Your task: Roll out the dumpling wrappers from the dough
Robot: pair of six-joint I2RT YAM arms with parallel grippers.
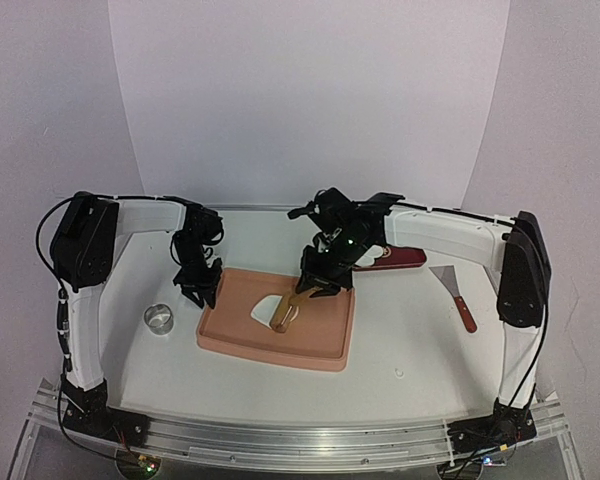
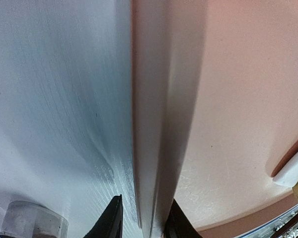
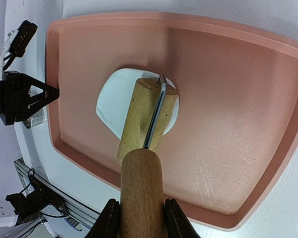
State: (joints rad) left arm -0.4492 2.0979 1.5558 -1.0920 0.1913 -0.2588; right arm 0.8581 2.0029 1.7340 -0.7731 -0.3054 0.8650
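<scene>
The dough (image 3: 111,96) is a flat, irregular white sheet on the pink tray (image 3: 228,124). A wooden rolling pin (image 3: 139,119) rests with its roller across the sheet's right part. My right gripper (image 3: 141,218) is shut on the pin's handle (image 3: 141,188). In the top view the pin (image 1: 285,312) slants down-left from that gripper (image 1: 315,280). My left gripper (image 2: 144,218) straddles the tray's left rim (image 2: 149,124): the inner finger is against it, and a thin strip of table shows beside the outer finger. White dumpling wrappers are in view on the dark red item behind the tray.
A metal ring cutter (image 1: 160,318) stands on the table left of the tray, close to my left gripper (image 1: 202,290). A scraper with a red handle (image 1: 455,295) lies at the right. A dark red item (image 1: 395,257) sits behind the tray under the right arm.
</scene>
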